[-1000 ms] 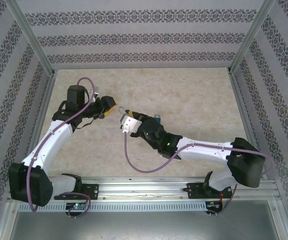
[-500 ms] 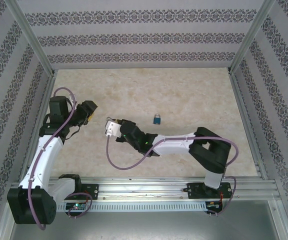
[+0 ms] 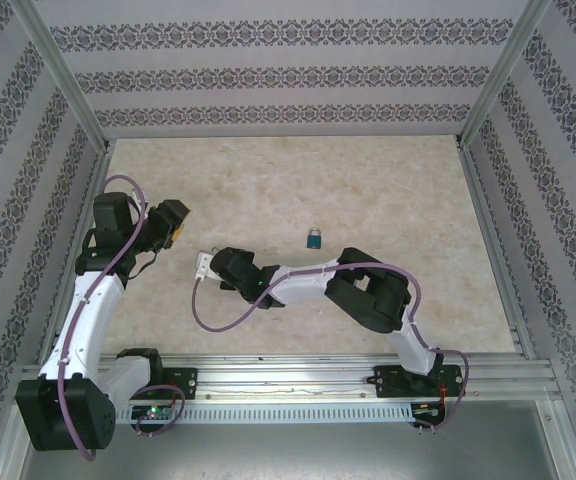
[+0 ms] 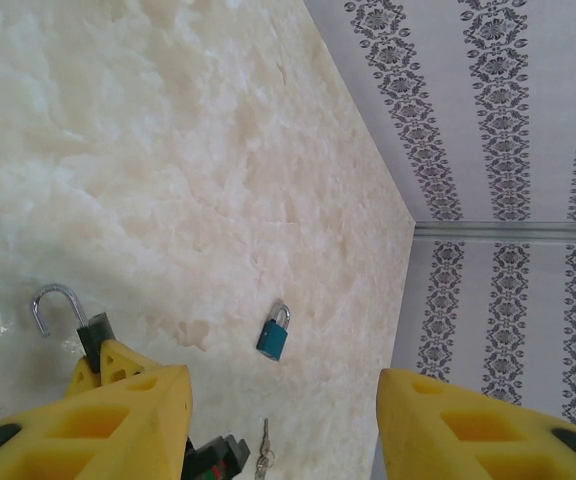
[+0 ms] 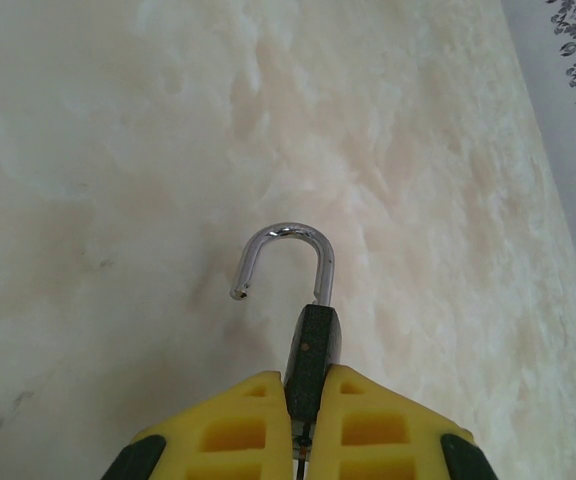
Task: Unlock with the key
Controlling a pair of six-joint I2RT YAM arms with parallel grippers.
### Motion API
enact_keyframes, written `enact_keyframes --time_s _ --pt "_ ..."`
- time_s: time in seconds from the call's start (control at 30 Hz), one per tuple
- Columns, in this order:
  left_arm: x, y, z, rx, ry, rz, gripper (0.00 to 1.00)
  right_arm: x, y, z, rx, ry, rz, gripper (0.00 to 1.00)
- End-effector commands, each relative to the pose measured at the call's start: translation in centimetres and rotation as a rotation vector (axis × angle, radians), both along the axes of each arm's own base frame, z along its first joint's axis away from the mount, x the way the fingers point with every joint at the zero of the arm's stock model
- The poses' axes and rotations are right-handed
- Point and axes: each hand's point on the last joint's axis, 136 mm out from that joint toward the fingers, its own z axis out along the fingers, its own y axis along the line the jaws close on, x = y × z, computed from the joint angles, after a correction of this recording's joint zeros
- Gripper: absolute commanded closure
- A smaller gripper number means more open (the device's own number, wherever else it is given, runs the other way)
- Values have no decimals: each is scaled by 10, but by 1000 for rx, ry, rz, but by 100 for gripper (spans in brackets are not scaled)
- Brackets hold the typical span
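Top view: the left gripper point(image 3: 175, 221) hangs at 9 o'clock of the table point(image 3: 388, 180), and the blue padlock point(image 3: 313, 238) lies on it, well apart, at 3 o'clock from that gripper. Left wrist view: its yellow fingers point(image 4: 98, 420) are spread wide, holding nothing; the key point(image 4: 264, 455) lies on the table near the blue padlock, at its 6 o'clock. Right wrist view: the right gripper point(image 5: 308, 385) is clamped on the body of a dark padlock point(image 5: 313, 335), whose shackle point(image 5: 286, 238) is swung open and points to 12 o'clock
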Motion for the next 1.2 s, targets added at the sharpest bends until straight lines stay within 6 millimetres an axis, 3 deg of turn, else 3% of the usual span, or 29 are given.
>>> enact_keyframes --time_s 0.0,0.4,0.43,0.5,0.57,0.77,0.97,1.17 --pt "2 3 10 -17 -42 10 49 4 -5 -18 -91 33 -35 100" --pt "2 3 8 -40 -38 16 49 -8 -8 -49 -219 143 8 100" --pt "2 3 8 -43 -38 16 49 -9 -8 -50 -229 152 6 98" --pt "2 3 8 -44 -39 14 49 -9 -10 -48 -231 161 -2 85" --pt "2 4 8 -45 -37 15 49 -12 -11 -42 -213 170 -3 72" --pt "4 3 13 -53 -44 12 49 -24 -18 -7 -139 210 9 54" --pt "4 4 17 -46 -52 11 49 -32 -45 34 -30 265 -43 48" --pt "3 3 22 -22 -70 -8 48 -27 -98 66 122 307 -205 49"
